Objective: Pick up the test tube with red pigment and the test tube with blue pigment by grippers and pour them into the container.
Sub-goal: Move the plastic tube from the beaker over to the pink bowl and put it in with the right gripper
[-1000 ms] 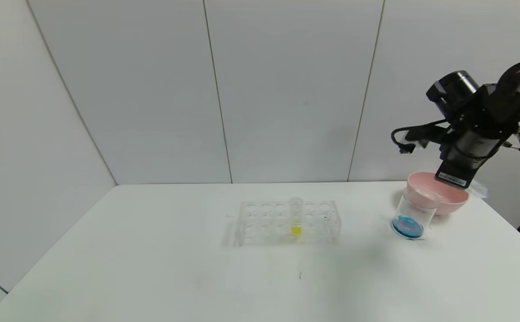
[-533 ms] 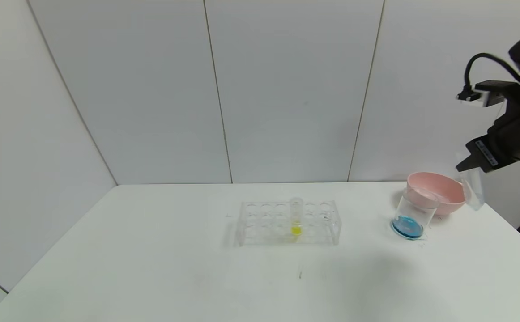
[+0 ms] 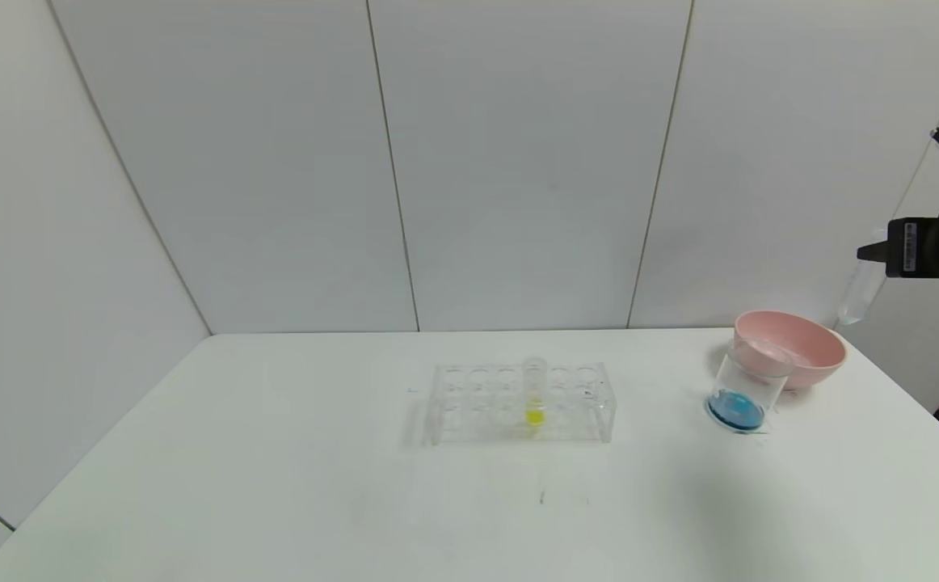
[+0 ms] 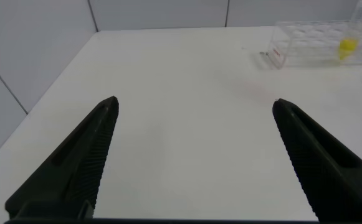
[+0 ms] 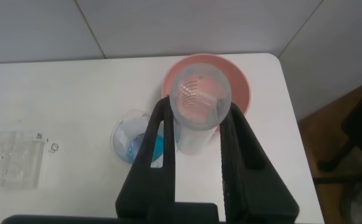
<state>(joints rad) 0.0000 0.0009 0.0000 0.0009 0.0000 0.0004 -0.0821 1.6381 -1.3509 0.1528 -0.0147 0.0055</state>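
The left pincer [image 4: 193, 155] shows only in its wrist view, spread wide over bare worktop [image 3: 275, 453]. Mid-worktop stands a clear rack [image 3: 522, 402] with a yellow tube [image 3: 534, 392]. Right of it sits the beaker [image 3: 744, 388], blue liquid at its base, just beside a pink bowl [image 3: 801, 343]. High at the right edge, the right pincer [image 5: 196, 134] clamps an emptied clear tube [image 3: 859, 293]; its wrist view looks down it to beaker and bowl.

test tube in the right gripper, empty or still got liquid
Empty: the test tube between the right gripper fingers looks clear; blue liquid sits in the beaker.
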